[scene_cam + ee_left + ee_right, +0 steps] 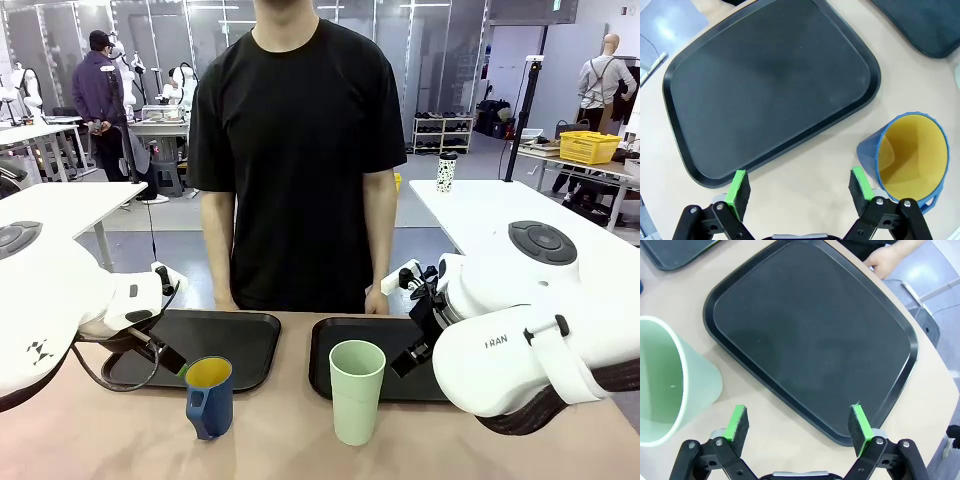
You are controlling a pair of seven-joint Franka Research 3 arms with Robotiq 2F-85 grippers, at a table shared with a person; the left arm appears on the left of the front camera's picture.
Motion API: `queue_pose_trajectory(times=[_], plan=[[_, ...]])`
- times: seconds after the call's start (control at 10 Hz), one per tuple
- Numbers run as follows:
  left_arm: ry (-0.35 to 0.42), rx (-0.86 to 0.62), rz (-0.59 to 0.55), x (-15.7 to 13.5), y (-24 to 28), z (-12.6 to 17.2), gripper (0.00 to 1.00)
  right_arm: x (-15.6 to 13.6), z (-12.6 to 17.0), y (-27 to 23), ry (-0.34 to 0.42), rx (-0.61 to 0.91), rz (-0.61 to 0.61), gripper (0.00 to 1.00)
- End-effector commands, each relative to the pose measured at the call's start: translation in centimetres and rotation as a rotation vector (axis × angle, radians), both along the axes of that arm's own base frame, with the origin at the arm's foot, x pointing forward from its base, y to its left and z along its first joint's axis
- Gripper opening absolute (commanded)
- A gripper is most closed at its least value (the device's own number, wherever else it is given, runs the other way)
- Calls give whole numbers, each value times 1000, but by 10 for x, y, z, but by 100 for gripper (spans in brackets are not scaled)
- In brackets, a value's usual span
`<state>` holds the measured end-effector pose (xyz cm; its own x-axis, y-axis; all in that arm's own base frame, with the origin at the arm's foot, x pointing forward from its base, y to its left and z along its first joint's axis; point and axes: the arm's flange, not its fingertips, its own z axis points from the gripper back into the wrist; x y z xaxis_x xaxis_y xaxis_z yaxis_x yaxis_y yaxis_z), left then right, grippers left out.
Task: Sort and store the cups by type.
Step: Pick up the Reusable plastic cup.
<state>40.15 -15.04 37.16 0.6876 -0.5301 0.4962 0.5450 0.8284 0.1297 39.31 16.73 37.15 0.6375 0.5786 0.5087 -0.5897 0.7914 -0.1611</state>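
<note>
Near two trays (240,345) (360,328) stand one mug (209,400), one tumbler (357,395).

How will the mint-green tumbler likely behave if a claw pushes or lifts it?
The mint-green tumbler stands tall on a base narrower than its rim, so a high push would probably tip it. It looks empty, so likely light. Its smooth tapered wall might slip in a loose grip.

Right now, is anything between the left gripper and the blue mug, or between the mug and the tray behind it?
Nothing visible. The open left gripper hangs beside the blue mug; only bare tabletop separates mug and black tray.
</note>
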Motion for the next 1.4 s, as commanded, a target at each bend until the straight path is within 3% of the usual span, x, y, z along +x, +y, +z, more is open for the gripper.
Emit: queue_pose_trajectory(times=[0.0, 1.3], plan=[[0, 0, 1, 0, 0, 0, 100, 0, 0, 0, 1, 2, -2, 100], [0, 0, 1, 0, 0, 0, 100, 0, 0, 0, 1, 2, -2, 100]])
